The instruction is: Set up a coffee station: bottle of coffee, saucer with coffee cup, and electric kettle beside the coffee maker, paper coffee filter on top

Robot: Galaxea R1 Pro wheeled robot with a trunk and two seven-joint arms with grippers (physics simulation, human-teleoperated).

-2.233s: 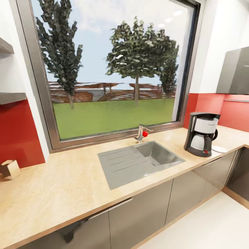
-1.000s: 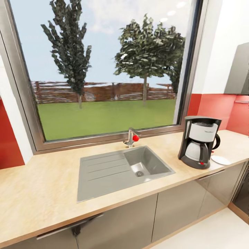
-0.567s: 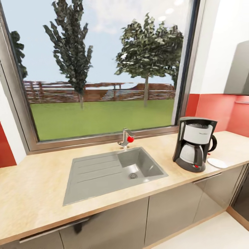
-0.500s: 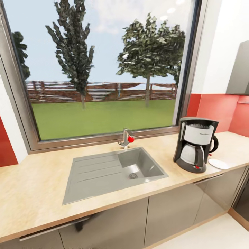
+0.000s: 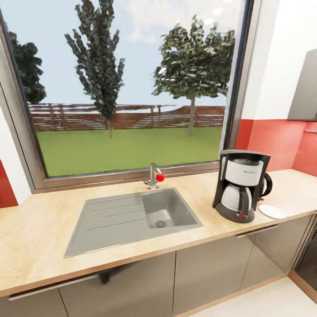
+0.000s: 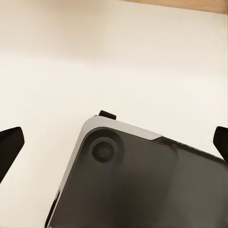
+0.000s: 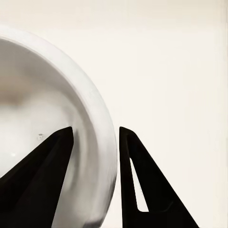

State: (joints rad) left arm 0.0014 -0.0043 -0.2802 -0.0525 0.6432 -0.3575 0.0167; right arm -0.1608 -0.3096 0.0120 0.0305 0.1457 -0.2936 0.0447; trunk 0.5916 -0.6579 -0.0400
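The coffee maker (image 5: pixel 240 185) stands on the countertop (image 5: pixel 39 233), right of the sink. The white saucer (image 5: pixel 271 211) lies flat just to its right, bare. In the right wrist view my right gripper (image 7: pixel 95 129) is shut on the white rim of the coffee cup (image 7: pixel 42 95), one black finger inside the rim and one outside. In the left wrist view my left gripper (image 6: pixel 118 135) is open, its two tips far apart with nothing between them, over a dark part of the robot's own body (image 6: pixel 142 185) and pale floor.
A grey sink (image 5: pixel 132 215) with a red-knobbed tap (image 5: pixel 154 176) is set in the worktop under a large window. Grey cabinet fronts (image 5: pixel 207 273) run below. A glossy grey wall cabinet (image 5: pixel 306 88) hangs at the right over the red backsplash. Pale floor lies at the lower right.
The head camera has moved, so the whole counter view has shifted left and the left shelves have left the picture. The coffee maker and saucer themselves have not moved on the counter.
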